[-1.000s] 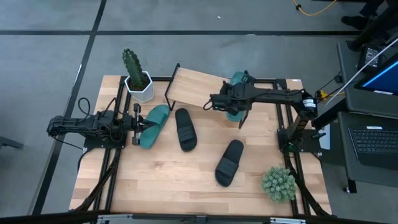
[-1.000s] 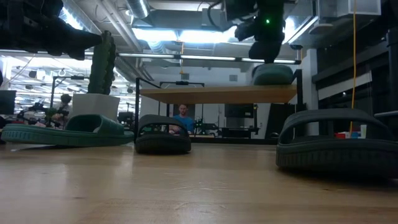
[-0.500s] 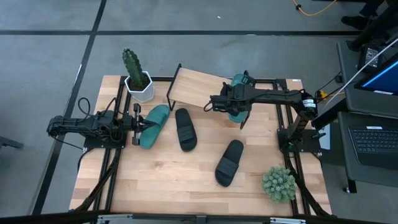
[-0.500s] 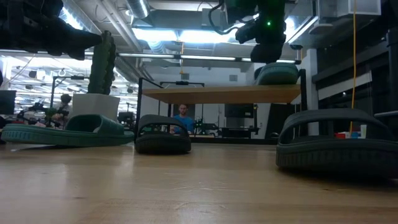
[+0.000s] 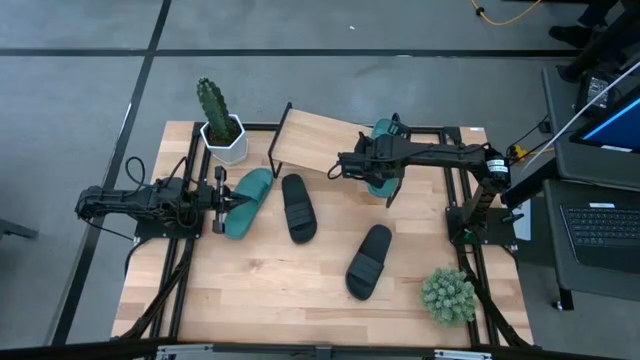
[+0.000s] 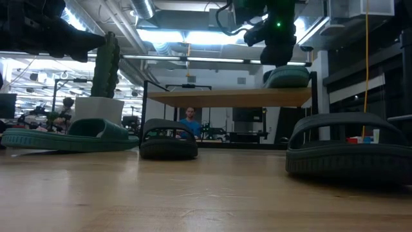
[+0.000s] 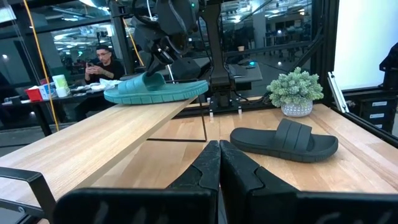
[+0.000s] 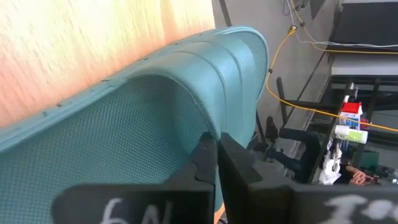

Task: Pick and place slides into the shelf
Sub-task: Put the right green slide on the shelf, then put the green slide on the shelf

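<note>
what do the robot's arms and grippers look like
Both arms are dark, jointed and thin, with black cables along them. The right gripper has a green light on its wrist in the low view and white handwritten marks. The left gripper has two black, tapered fingers.

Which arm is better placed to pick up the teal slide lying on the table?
Left: the left gripper is well above the teal slide on the table, while the right gripper is over the shelf.
</note>
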Robot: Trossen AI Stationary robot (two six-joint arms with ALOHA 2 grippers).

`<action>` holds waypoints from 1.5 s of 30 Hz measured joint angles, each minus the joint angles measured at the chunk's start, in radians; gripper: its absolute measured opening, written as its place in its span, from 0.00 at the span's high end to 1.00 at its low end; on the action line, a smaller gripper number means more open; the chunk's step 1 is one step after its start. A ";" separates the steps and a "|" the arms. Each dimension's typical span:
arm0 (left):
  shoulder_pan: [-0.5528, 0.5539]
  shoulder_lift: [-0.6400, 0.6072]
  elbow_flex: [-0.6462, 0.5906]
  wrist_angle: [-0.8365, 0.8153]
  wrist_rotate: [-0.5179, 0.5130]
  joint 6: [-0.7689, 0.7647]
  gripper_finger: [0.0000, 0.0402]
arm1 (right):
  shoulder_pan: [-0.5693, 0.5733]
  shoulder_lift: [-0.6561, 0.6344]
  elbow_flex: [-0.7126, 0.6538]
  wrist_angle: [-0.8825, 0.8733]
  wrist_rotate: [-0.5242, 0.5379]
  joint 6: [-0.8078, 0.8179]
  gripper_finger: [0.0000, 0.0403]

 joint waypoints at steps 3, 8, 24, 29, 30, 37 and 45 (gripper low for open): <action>0.000 0.000 0.000 -0.002 0.000 0.000 1.00 | 0.000 0.000 0.000 0.000 -0.001 0.000 0.96; 0.000 0.000 0.000 -0.005 0.000 0.000 1.00 | -0.002 0.000 0.000 0.000 -0.004 0.000 0.92; 0.000 0.000 0.000 -0.017 0.000 0.000 1.00 | -0.002 0.000 0.000 -0.006 -0.011 0.026 0.84; 0.000 0.000 0.000 -0.017 0.000 0.000 1.00 | -0.005 0.000 0.000 -0.005 -0.011 0.051 0.73; 0.000 0.000 0.000 -0.018 0.000 0.000 1.00 | -0.005 0.000 0.000 -0.004 -0.011 0.050 0.71; 0.000 0.000 0.000 -0.020 0.000 0.000 1.00 | -0.005 0.000 0.002 -0.003 -0.010 0.025 0.66; 0.000 0.000 0.000 -0.020 0.000 0.000 1.00 | 0.004 0.000 0.093 -0.001 -0.013 0.022 0.67</action>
